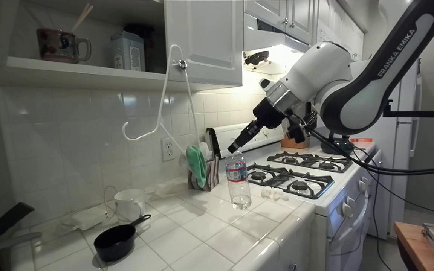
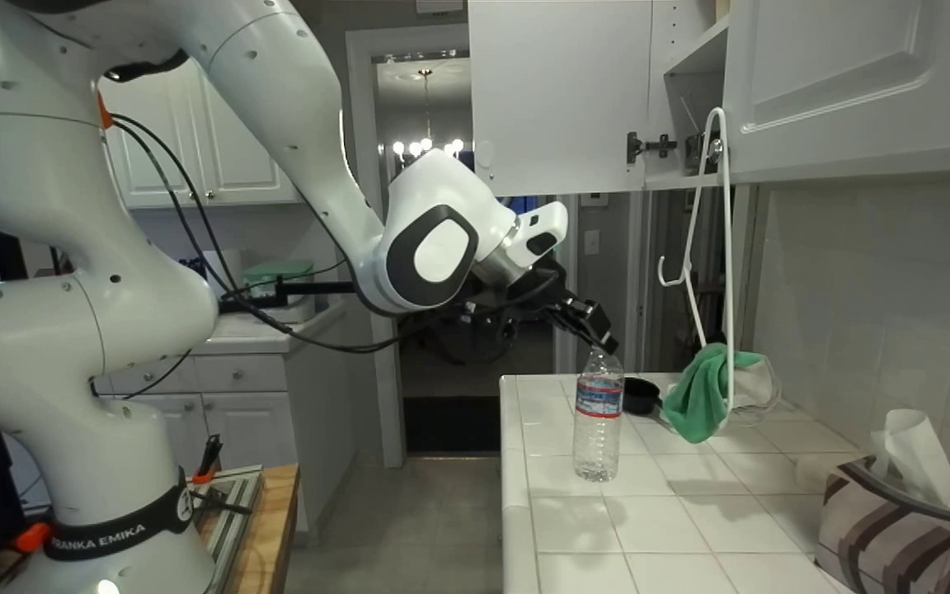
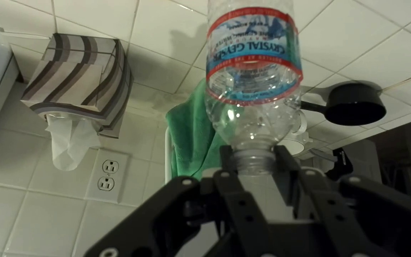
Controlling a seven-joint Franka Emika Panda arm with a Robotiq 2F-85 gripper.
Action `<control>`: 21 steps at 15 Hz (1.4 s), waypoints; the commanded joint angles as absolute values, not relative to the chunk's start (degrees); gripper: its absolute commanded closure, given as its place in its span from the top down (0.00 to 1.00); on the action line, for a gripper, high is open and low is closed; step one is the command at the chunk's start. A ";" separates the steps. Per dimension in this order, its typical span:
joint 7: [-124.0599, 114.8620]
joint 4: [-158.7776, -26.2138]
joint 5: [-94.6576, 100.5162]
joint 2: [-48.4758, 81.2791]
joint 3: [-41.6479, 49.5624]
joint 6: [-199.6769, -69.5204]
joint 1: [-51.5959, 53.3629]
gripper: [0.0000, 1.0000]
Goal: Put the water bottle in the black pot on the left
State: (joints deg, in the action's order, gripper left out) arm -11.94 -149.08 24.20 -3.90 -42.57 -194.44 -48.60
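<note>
My gripper (image 3: 254,159) is shut on the neck of the clear water bottle (image 3: 252,121), one finger on each side. The bottle has a blue and red label and is close to upright, leaning slightly in an exterior view (image 1: 237,192). Its base looks to be just above the tiled counter, but I cannot tell for certain whether it touches. The small black pot (image 1: 115,246) sits on the counter with its handle pointing along the counter toward the stove; nothing shows inside. It appears partly behind the bottle in an exterior view (image 2: 641,398), and at the right in the wrist view (image 3: 355,103).
A white mug (image 1: 128,205) and a white adapter (image 1: 89,218) stand by the wall behind the pot. From the cabinet knob hangs a white hanger (image 1: 163,94) with a green cloth (image 1: 197,165). A striped tissue box (image 2: 904,528) and the stove (image 1: 300,184) are nearby.
</note>
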 commanded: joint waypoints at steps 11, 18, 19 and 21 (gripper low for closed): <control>4.32 -119.16 26.94 2.19 -41.81 -156.23 -33.82 0.08; 0.28 -109.58 42.92 11.46 -42.67 -146.78 -29.00 0.08; -0.42 -107.69 45.46 13.44 -42.43 -145.30 -27.59 0.08; -0.48 -103.01 49.31 18.42 -42.07 -142.13 -24.45 0.08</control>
